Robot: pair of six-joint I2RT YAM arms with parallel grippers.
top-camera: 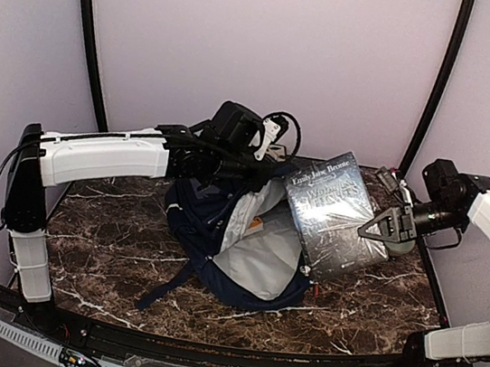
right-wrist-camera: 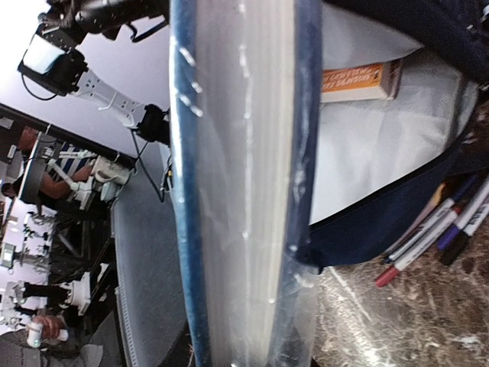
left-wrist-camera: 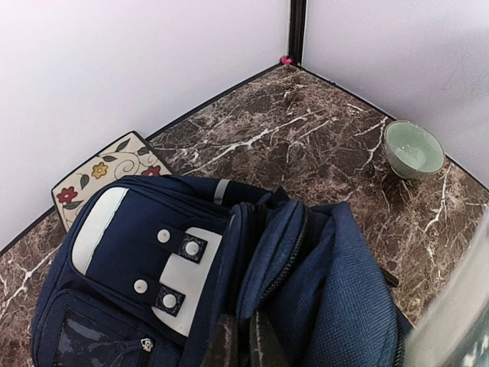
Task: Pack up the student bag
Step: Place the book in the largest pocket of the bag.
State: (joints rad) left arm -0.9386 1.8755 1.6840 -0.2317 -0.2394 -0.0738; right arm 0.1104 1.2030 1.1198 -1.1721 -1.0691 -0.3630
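Observation:
The student bag lies open mid-table, its pale grey lining showing. My left gripper is shut on the bag's upper opening edge and holds it up. In the left wrist view its fingers pinch a navy fabric fold. My right gripper is shut on a plastic-wrapped dark blue book, which is held tilted at the bag's right edge. The right wrist view shows the book edge-on against the bag opening. An orange box lies inside the bag.
Several markers lie on the marble beside the bag. A green bowl stands at the back right. A floral tile lies behind the bag by the wall. White walls close in the table.

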